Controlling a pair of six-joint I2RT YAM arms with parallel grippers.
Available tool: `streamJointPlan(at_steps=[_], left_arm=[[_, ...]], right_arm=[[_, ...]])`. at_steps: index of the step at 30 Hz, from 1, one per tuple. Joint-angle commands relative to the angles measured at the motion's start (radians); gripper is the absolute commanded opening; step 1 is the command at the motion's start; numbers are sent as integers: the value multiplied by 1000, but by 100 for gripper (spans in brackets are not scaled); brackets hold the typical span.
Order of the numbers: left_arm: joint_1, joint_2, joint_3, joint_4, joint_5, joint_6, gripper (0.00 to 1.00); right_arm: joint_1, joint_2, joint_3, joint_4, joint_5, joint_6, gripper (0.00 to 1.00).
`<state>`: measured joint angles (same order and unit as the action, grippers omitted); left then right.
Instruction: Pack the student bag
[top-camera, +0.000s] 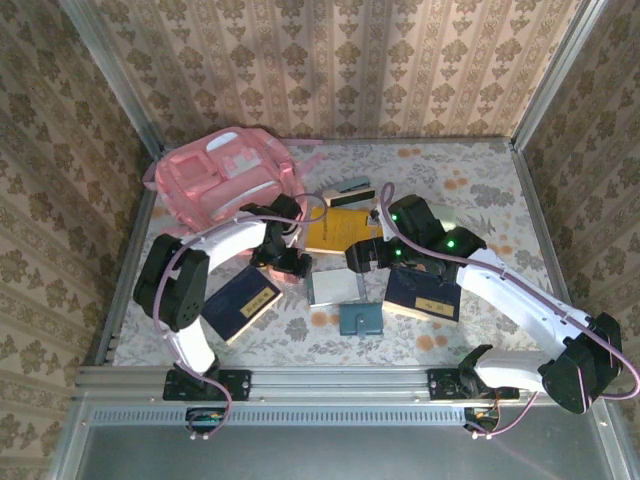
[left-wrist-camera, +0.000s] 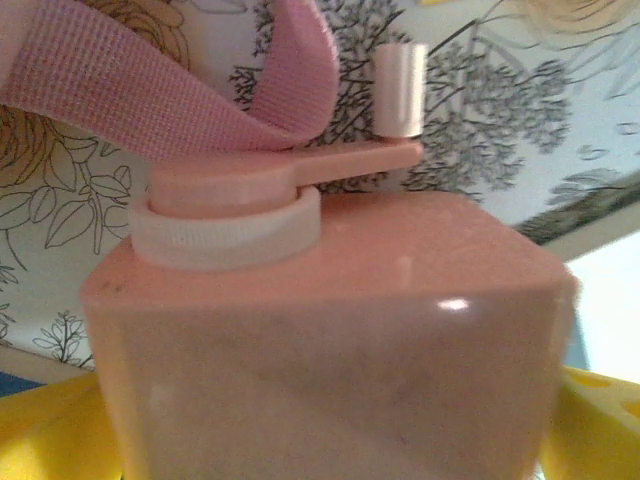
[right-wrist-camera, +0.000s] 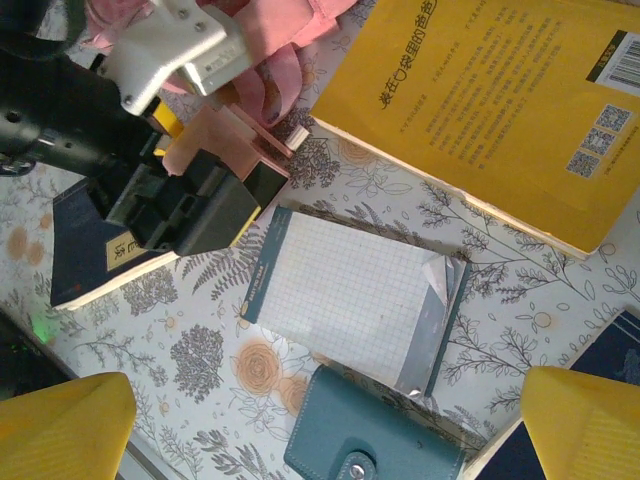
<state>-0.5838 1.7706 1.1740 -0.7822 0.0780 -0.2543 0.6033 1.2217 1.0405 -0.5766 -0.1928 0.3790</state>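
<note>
The student bag (top-camera: 222, 178) is a large, soft pink backpack with lighter pink front pockets. It lies slumped at the far left corner of the worktop (top-camera: 480, 180), pockets facing up. A pink woven strap (left-wrist-camera: 110, 85) extends from it toward the centre.

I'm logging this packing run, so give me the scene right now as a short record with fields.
student bag: far-left corner, beyond the arms
left claw: jaws wide either side of pink pencil sharpener; grip unclear
right claw: open, empty, above grid notepad and teal case
unpacked: yellow book, navy books
</note>
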Motion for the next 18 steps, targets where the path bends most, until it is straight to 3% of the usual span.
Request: streamJointPlan(at_steps=[1, 5, 9, 13, 15, 18], left_arm=[[-11, 20, 46, -28, -49, -2, 95], [-9, 9, 57, -13, -42, -15, 79], [15, -39, 38, 19, 19, -32, 50], [15, -137, 25, 41, 61, -19, 48], [4, -201, 33, 28, 59, 30, 49], [-11, -323, 9, 62, 62, 103, 50]], right_arm=[[7, 2, -14, -18, 18, 19, 97], [67, 30, 30, -94, 206, 10, 100], [140, 7, 35, -79, 304, 51, 100], [67, -13, 22, -54, 142, 47, 99], [-24, -53, -24, 17, -9, 98, 95], [-106, -75, -40, 67, -117, 180, 91]])
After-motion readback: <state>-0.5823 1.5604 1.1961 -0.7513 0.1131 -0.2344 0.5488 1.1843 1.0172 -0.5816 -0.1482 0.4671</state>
